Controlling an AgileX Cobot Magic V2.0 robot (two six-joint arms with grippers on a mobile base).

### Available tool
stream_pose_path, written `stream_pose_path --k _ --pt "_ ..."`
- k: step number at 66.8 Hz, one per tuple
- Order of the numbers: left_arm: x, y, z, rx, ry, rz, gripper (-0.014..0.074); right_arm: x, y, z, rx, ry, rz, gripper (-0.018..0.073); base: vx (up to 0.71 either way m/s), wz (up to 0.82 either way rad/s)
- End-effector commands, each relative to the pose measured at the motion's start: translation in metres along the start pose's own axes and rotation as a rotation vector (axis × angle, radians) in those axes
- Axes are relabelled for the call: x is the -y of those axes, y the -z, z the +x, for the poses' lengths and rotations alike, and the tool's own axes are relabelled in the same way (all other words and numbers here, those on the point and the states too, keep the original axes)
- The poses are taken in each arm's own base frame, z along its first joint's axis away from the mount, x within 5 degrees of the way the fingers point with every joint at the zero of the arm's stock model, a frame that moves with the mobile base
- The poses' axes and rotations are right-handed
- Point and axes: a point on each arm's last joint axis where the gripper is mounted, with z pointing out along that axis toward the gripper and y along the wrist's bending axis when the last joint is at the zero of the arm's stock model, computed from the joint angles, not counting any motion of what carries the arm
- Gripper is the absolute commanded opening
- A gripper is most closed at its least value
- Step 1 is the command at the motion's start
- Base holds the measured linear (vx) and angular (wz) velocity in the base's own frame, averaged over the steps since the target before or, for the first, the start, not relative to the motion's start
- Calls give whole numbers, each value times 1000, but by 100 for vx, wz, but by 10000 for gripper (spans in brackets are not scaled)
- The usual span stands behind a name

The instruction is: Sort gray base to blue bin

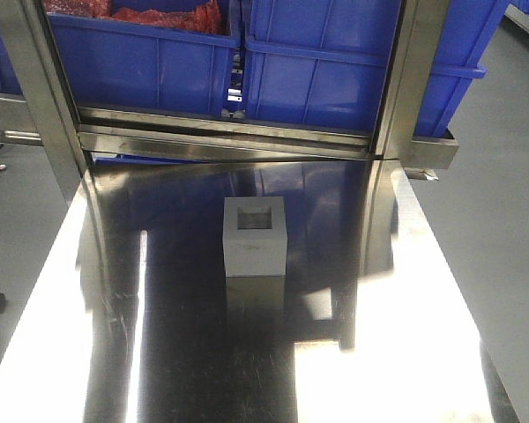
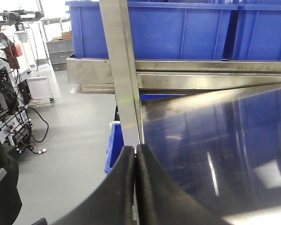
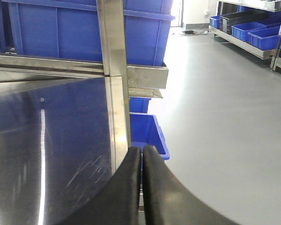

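Steel table, gray base mid-table, left fingers and right fingers pressed together at opposite edges

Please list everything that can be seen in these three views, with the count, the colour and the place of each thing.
gray base: one, light gray, middle of the table, square opening facing up.
large blue bins: several, bright blue, side by side on the shelf behind the table; the left one holds red material.
steel table: one, shiny silver, under the base.
rack uprights: two, silver, in front of the bins.
small blue bins: a few, blue, on the floor beside the table.
cables: several, dark, on the floor.
left gripper: black, shut, empty, at the table's edge.
right gripper: black, shut, empty, at the opposite edge.
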Motion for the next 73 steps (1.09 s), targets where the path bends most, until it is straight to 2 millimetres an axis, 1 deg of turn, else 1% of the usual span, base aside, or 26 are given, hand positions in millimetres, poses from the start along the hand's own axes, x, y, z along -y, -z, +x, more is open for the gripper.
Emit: stream_pose_path --k 1,73 --pt "-1 3 -15 113 5 -5 -6 0 -1 -5 51 15 4 -5 0 0" --pt "-1 3 -16 131 5 -6 -6 0 -1 -5 51 15 4 -5 0 0"
